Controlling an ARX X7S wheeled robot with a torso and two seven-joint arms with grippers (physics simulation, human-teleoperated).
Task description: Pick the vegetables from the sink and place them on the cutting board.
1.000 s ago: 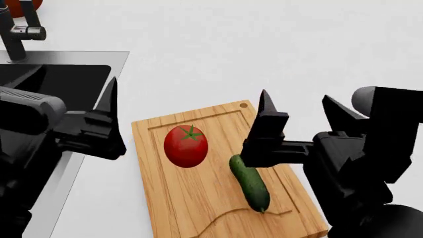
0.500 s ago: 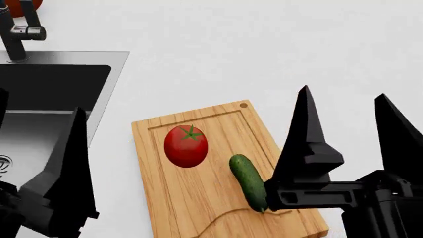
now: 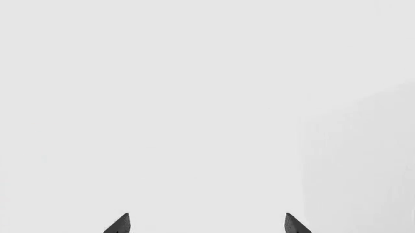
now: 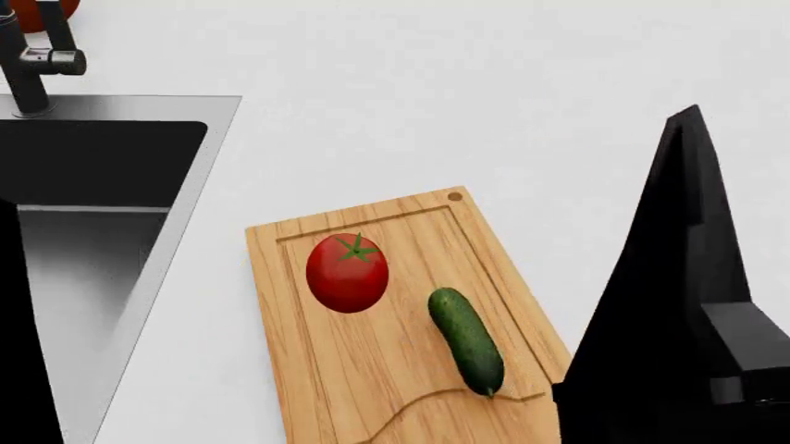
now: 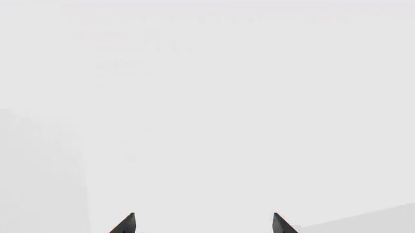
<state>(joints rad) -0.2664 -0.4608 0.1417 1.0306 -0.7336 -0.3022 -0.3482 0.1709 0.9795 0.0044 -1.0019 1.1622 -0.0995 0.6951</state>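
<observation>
1. As seen from the head view, the cutting board (image 4: 408, 338) lies on the white worktop (image 4: 494, 102), just right of the sink (image 4: 87, 231) and set at a slight angle to it, with its corner hole at the far right corner
2. Tomato (image 4: 347, 272): rests on the far left part of the board, green stem pointing towards the far edge
3. Cucumber (image 4: 467, 341): lies on the board to the right of the tomato, close to it but apart, its near end at the wavy groove
4. Sink: dark-walled basin at the left edge of the worktop, with the dark faucet (image 4: 35, 57) at its far rim; no vegetable shows in the visible part
5. Right end effector (image 5: 202, 224): both fingertips show well apart in the right wrist view, nothing between them, so it stands open and empty; one dark finger (image 4: 672, 296) fills the near right of the head view
6. Left end effector (image 3: 206, 224): tips spread wide in the left wrist view, open and empty, facing only a plain pale surface
</observation>
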